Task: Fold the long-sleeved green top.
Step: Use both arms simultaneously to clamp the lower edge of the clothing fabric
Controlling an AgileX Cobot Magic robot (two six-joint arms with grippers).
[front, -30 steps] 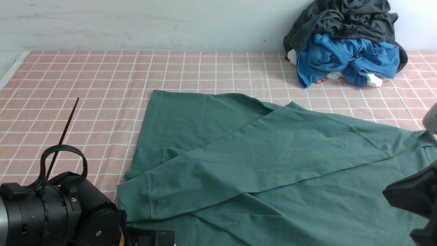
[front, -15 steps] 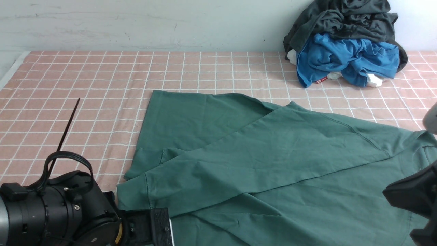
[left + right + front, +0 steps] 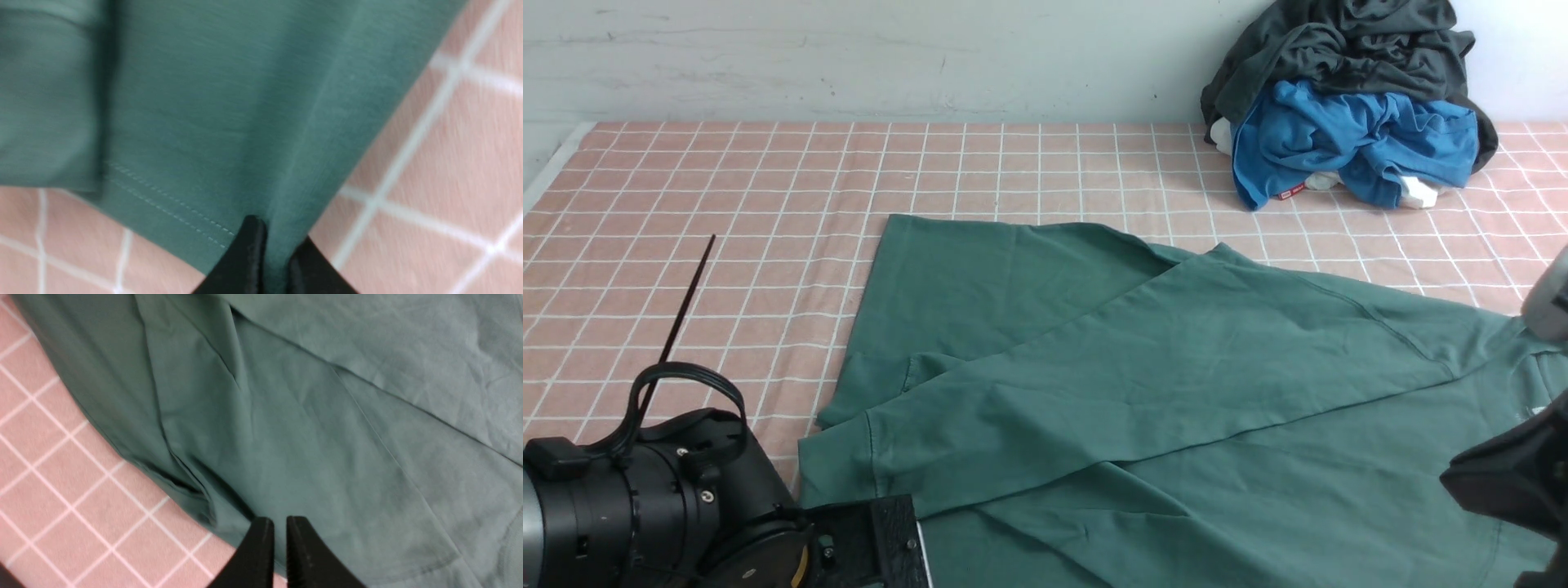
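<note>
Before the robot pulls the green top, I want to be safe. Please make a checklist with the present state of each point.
- Left gripper pinches the green top: ok
- Right gripper grips the top: not ok; its fingertips stand apart, with no cloth seen pinched
- Folded sleeve lies across the body: ok
- Top free of wrinkles: not ok
- Blue garment apart from the top: ok
- Whole near part of the top visible in the front view: not ok

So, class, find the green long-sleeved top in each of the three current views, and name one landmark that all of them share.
Front view: the green top spreads across the middle and lower part.
Left wrist view: it fills the upper left, a fold pinched in the fingers.
Right wrist view: it covers most of the picture.
Shared landmark: the pink cloth with white grid lines.
</note>
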